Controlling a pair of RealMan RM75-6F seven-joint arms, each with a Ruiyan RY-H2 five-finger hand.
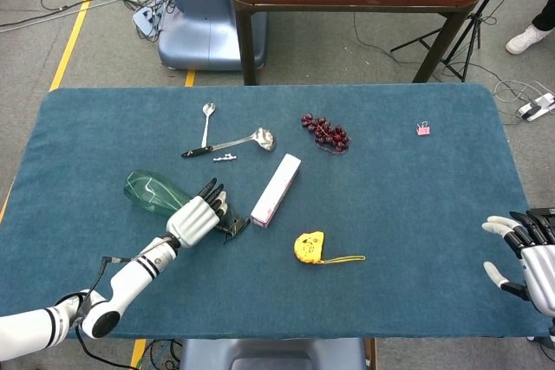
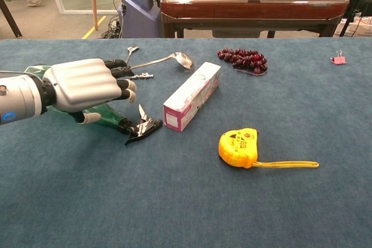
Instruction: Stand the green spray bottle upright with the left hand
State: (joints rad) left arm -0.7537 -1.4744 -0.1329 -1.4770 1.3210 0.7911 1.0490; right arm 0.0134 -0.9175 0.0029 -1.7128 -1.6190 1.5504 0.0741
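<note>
Left hand (image 1: 196, 219) over the neck end of the green spray bottle (image 1: 149, 191), fingers curled down around it; couldn't tell if actually gripping. Bottle lying flat on the counter (image 1: 408, 205), black trigger head (image 2: 142, 128) toward the white box (image 1: 276, 190). Yellow tape measure (image 1: 309, 247) nearby. Right hand (image 1: 531, 253) spread open at the counter's edge, holding nothing.

The green spray bottle (image 1: 156, 192) lies on its side on the blue tabletop (image 1: 390, 188), clear green plastic. Its fat base points toward the table's left edge, and its black trigger nozzle (image 2: 141, 127) points toward the middle.
</note>
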